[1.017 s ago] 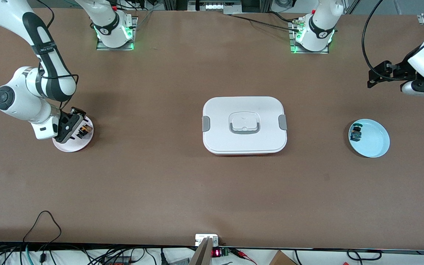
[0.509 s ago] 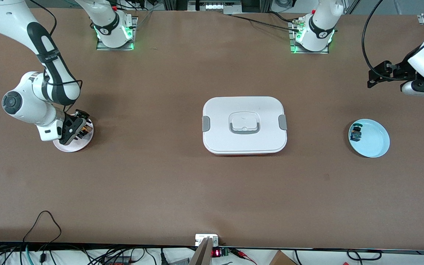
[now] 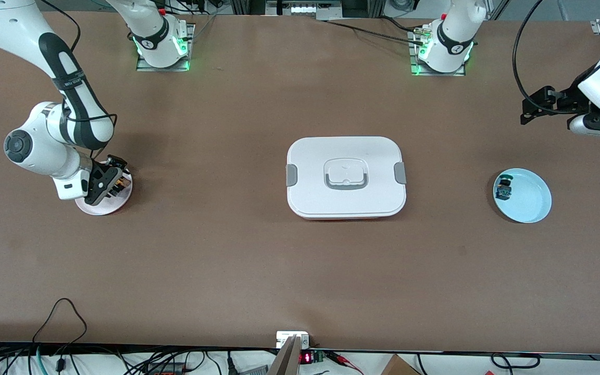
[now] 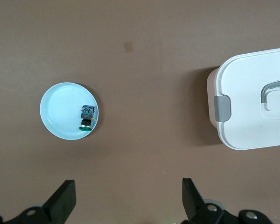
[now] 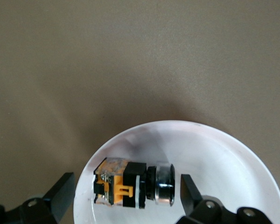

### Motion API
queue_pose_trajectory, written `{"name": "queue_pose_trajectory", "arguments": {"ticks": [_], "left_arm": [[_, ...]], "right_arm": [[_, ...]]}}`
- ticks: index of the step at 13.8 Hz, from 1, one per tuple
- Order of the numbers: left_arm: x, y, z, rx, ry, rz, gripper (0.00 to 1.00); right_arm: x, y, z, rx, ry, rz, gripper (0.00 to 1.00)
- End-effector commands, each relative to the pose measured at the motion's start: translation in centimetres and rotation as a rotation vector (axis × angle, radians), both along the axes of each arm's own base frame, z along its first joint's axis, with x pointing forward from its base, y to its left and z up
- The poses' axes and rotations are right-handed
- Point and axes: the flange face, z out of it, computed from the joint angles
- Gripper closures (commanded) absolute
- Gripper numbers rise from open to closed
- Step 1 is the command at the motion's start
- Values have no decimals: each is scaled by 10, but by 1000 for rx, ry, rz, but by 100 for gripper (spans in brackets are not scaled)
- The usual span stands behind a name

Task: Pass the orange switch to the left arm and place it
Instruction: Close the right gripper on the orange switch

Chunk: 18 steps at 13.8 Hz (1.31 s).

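The orange switch (image 3: 121, 183) lies on its side on a small white plate (image 3: 97, 208) toward the right arm's end of the table. My right gripper (image 3: 108, 183) is low over that plate. In the right wrist view the gripper (image 5: 126, 196) is open, with the switch (image 5: 130, 189) lying between its fingers on the plate (image 5: 214, 154); I see no contact. My left gripper (image 3: 591, 125) waits high over the left arm's end of the table, open and empty (image 4: 127, 200). The white box (image 3: 346, 177) stands at the table's middle.
A light blue plate (image 3: 529, 200) toward the left arm's end holds a small dark component with a teal cap (image 3: 503, 188); both also show in the left wrist view (image 4: 60, 112), (image 4: 87, 119), with the box's end (image 4: 252, 102). Cables and electronics line the table's near edge (image 3: 300, 349).
My right arm shifted and brought its gripper down around the orange switch on the white plate, then nearly stopped. The left arm, box and plates have not moved.
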Motion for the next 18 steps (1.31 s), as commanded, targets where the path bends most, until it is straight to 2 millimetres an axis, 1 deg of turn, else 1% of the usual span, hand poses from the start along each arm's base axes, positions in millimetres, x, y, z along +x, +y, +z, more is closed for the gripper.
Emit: {"name": "queue_pose_trajectory", "arguments": {"ticks": [1, 5, 8, 12, 14, 15, 16, 18], "left_arm": [[-1, 2, 3, -10, 5, 0, 0], [-1, 2, 3, -10, 5, 0, 0], [-1, 2, 3, -10, 5, 0, 0], [-1, 2, 3, -10, 5, 0, 0], [-1, 2, 3, -10, 5, 0, 0], [-1, 2, 3, -10, 5, 0, 0], [-1, 2, 3, -10, 5, 0, 0], [-1, 2, 3, -10, 5, 0, 0]], "right_arm": [[0, 1, -2, -15, -15, -2, 0], [0, 0, -4, -15, -16, -4, 0], [0, -1, -10, -15, -19, -6, 1], [0, -1, -10, -15, -19, -6, 10], [0, 0, -10, -15, -18, -6, 18], [0, 0, -10, -15, -18, -7, 25], [0, 0, -10, -15, -18, -7, 33], [0, -1, -10, -14, -18, -10, 53]]}}
